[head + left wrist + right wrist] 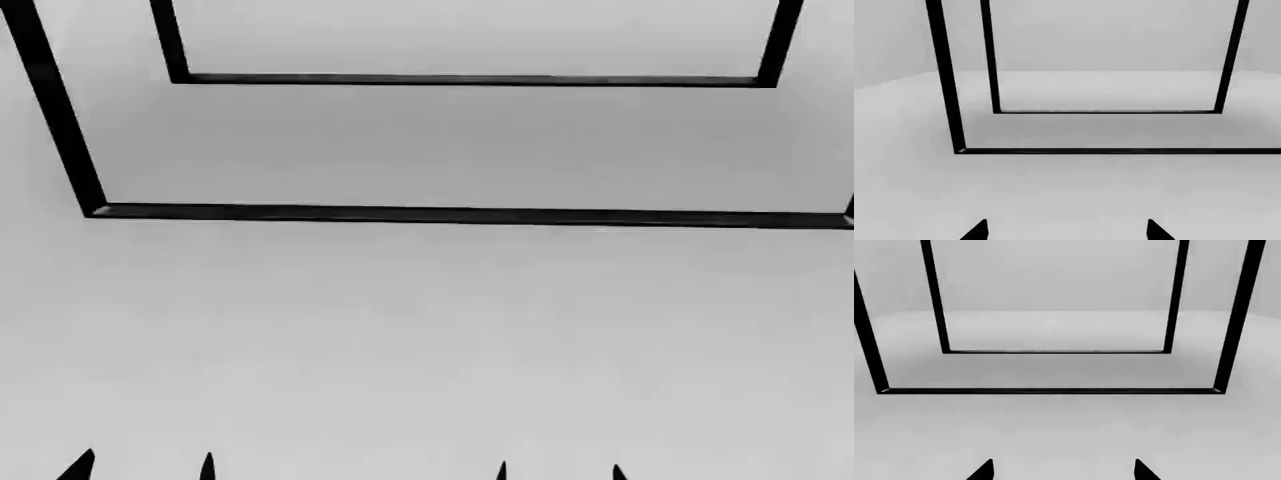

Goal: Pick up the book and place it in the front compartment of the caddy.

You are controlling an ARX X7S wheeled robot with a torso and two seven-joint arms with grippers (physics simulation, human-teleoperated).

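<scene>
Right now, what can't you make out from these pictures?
- Book and caddy: they appear in none of the three views, which show only pale floor and black bars.
- Left gripper and right gripper: the head view's bottom edge cuts them off, so only the tips show, set apart.
- What the black bars belong to: the upper edges cut them off in every view.

— What stands ahead?
— Two frames (454, 213) on the floor (427, 340), one behind the other, the nearer wider.
— And nearest?
— Both grippers' fingers (83, 467), at the head view's lower edge.
</scene>
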